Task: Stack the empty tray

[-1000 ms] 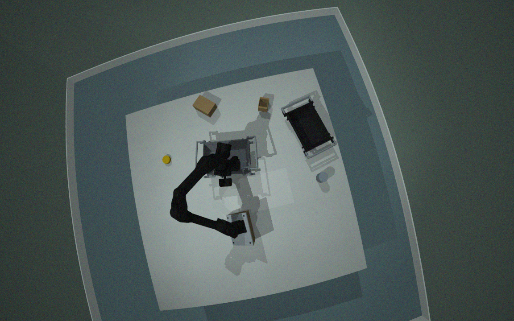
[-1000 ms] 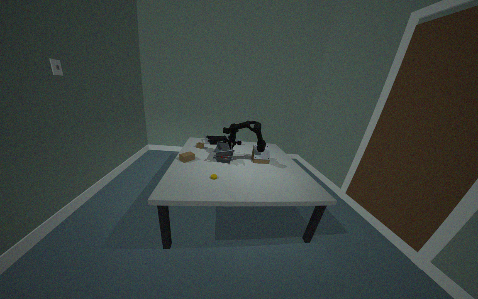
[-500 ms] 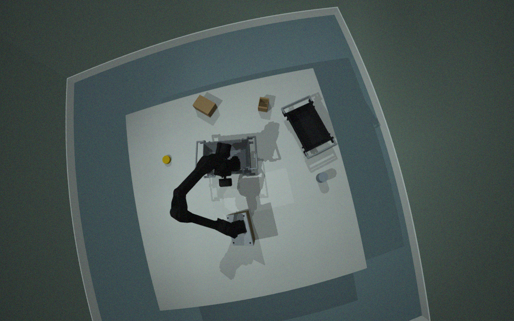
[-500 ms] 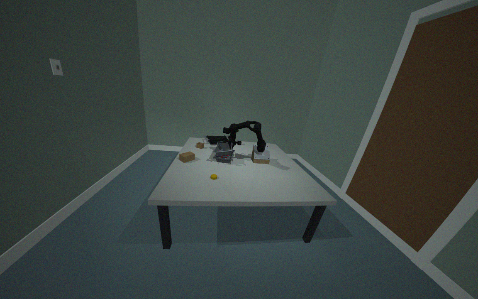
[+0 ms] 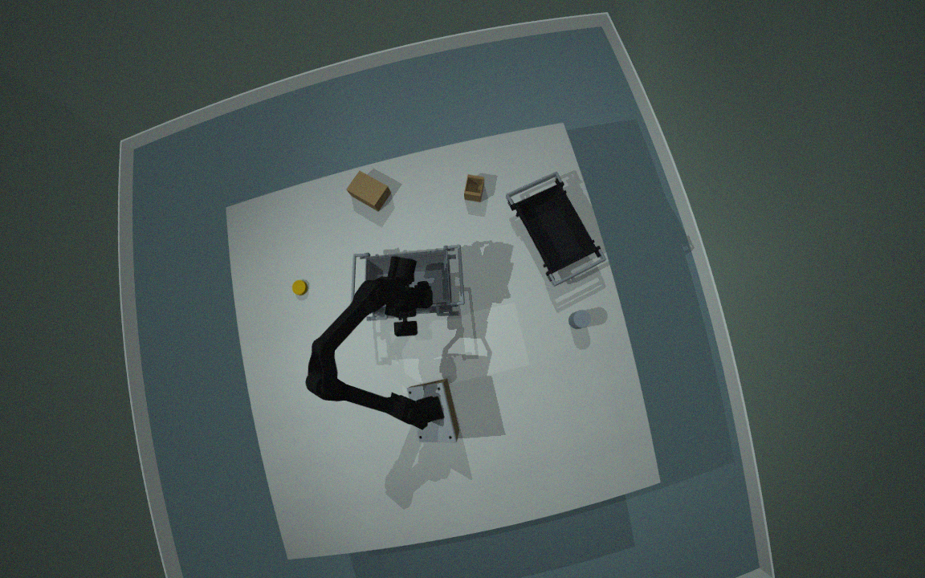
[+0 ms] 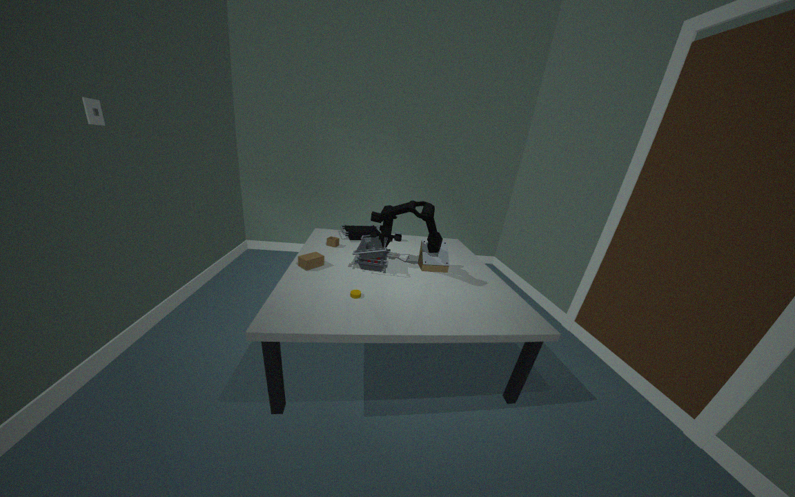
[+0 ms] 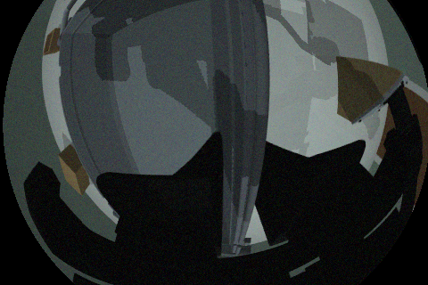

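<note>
A grey empty tray (image 5: 437,267) (image 6: 371,244) (image 7: 167,147) is above a lower grey tray (image 6: 370,266), where red blocks (image 6: 373,261) show in the exterior view. My gripper (image 6: 384,245) (image 7: 227,137) is shut on the empty tray's long side wall, which runs between the fingers in the wrist view. The arm covers part of this tray from above. Wire bars show out at both ends, a left bar (image 5: 353,276) and a right bar (image 5: 462,276). I cannot tell how the lower tray's bars lie under the upper tray, nor whether it rests on them.
A black tray (image 5: 558,228) (image 6: 361,232) with wire bars stands at the far right. A brown box (image 5: 367,191) (image 6: 310,260), a small brown box (image 5: 474,188) (image 6: 332,241), a yellow disc (image 5: 299,287) (image 6: 355,294) and a grey cylinder (image 5: 579,319) stand around the trays.
</note>
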Controlling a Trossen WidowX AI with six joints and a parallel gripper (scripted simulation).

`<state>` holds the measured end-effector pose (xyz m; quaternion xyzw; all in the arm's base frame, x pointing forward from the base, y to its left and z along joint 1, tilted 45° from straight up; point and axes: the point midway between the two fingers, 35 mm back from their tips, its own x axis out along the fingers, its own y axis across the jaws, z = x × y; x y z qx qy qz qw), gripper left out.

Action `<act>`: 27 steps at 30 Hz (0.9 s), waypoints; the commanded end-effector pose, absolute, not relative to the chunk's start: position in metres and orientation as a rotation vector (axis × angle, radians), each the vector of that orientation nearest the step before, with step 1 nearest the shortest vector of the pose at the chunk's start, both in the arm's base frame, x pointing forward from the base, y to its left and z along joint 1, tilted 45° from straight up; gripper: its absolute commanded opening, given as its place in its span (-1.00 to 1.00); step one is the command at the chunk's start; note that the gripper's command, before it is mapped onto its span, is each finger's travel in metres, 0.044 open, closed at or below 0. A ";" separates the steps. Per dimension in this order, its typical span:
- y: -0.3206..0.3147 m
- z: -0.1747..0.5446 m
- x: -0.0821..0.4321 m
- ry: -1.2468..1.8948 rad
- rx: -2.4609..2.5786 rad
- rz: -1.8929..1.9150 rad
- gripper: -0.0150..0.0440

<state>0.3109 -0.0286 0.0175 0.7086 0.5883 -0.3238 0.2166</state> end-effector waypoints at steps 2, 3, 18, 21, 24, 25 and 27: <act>-0.028 0.017 0.311 1.631 1.963 -0.898 -0.49; -0.028 0.017 0.310 1.632 1.963 -0.899 -0.49; -0.017 0.010 0.304 1.659 1.955 -0.915 -0.49; -0.017 0.010 0.304 1.659 1.955 -0.915 -0.49; -0.017 0.010 0.304 1.659 1.955 -0.915 -0.49; -0.017 0.010 0.304 1.659 1.955 -0.915 -0.49; -0.017 0.010 0.304 1.659 1.955 -0.915 -0.49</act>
